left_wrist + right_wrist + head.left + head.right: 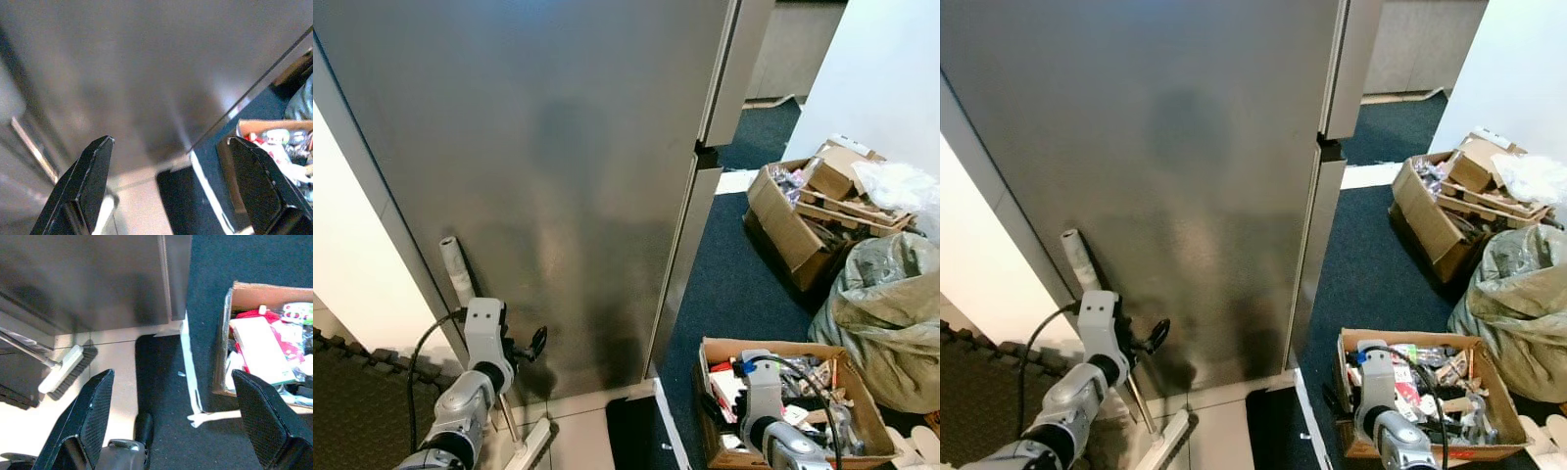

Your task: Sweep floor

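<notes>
A tall brushed-metal panel (pixel 538 176) fills the space ahead, smooth and dull grey. Dark blue carpet (pixel 724 284) lies beside pale floor tiles (pixel 112 362). Two open cardboard boxes stand on the carpet: one (pixel 783 220) farther off, one (pixel 230 333) near, packed with clutter. A crumpled grey-green sack (pixel 891 313) slumps between them. The broom (pixel 66 372), white-backed with dark bristles and a thin metal handle, leans against the panel's foot. Left gripper (pixel 171 181) and right gripper (pixel 171 416) both stand spread apart, holding nothing.

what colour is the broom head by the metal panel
The broom head is white with dark bristles, resting on the pale floor; clearest in the right wrist view.
</notes>
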### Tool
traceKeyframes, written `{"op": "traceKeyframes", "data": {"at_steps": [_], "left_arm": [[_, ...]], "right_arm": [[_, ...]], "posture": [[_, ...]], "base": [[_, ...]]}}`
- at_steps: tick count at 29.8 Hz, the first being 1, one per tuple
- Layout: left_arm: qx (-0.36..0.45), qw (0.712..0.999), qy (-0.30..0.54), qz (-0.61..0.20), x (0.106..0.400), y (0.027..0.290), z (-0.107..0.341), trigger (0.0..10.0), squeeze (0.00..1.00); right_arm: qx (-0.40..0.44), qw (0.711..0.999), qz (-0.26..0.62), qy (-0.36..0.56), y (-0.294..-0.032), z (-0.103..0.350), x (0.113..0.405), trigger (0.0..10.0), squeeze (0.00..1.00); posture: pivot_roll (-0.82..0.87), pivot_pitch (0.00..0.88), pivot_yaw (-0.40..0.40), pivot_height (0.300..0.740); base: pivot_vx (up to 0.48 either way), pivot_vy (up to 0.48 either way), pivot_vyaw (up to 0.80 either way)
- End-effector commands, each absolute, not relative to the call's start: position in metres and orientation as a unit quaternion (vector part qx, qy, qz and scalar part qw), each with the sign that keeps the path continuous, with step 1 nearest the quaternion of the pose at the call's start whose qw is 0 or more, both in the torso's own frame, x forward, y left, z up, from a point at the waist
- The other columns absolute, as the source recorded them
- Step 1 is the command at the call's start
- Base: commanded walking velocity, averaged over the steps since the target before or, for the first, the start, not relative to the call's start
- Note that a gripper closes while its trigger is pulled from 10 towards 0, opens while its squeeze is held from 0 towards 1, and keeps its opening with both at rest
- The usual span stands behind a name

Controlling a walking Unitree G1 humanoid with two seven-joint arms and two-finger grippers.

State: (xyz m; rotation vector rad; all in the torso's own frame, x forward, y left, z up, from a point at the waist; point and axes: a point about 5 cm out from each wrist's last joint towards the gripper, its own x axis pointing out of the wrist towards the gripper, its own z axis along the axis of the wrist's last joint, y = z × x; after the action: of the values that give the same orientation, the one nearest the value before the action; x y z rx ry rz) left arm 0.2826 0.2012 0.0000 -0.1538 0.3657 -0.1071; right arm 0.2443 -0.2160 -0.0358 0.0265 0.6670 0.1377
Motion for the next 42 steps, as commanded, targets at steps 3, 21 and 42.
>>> {"op": "traceKeyframes", "data": {"at_steps": [3, 21, 42], "left_arm": [[-0.101, 0.962, 0.255, -0.015, 0.257, 0.206, -0.026, 10.0, 0.00], [-0.088, 0.908, 0.408, 0.047, 0.192, 0.207, -0.075, 10.0, 0.00], [-0.072, 0.887, 0.449, 0.082, 0.175, 0.220, -0.082, 10.0, 0.00]], "right_arm": [[0.009, 0.931, 0.045, 0.363, -0.219, -0.046, 0.231, 10.0, 0.00], [0.000, 0.901, 0.012, 0.435, -0.216, -0.067, 0.205, 10.0, 0.00], [0.004, 0.890, -0.011, 0.457, -0.216, -0.075, 0.193, 10.0, 0.00]], "posture": [[-0.06, 0.000, -0.011, 0.740], [-0.07, 0.000, -0.003, 0.740], [-0.03, 0.000, 0.014, 0.740]], "base": [[0.000, 0.000, 0.00], [0.000, 0.000, 0.00], [-0.023, 0.000, 0.00]]}}
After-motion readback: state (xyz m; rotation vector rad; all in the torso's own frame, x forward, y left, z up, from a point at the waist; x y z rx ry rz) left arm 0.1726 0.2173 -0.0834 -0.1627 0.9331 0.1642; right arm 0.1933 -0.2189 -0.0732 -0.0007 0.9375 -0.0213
